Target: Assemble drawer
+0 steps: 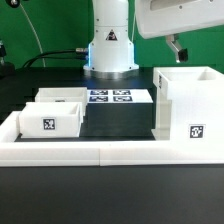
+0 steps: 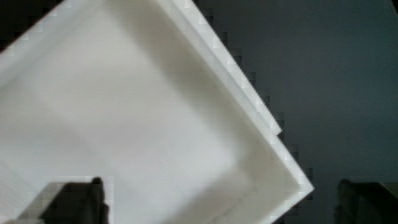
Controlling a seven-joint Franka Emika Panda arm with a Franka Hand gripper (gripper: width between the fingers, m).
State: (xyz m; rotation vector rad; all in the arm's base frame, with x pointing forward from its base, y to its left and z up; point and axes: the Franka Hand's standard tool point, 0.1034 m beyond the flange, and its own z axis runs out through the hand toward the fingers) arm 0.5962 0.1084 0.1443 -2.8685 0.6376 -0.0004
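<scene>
Closest to us runs the low white wall (image 1: 100,152). Just behind it, on the exterior view's left, sits a small tray (image 1: 48,120) with a tag. On the exterior view's right stands the big box (image 1: 190,115), with its open side facing up. A second tray (image 1: 62,97) sits behind the first, and the marker board (image 1: 112,97) lies flat beside it. High up, the gripper (image 1: 176,45) hangs over the big box. The wrist view looks down into the box, and the box's rim runs slantwise. The two dark fingers (image 2: 71,200) are far apart and hold nothing. I think the gripper must turn to line up with that rim.
</scene>
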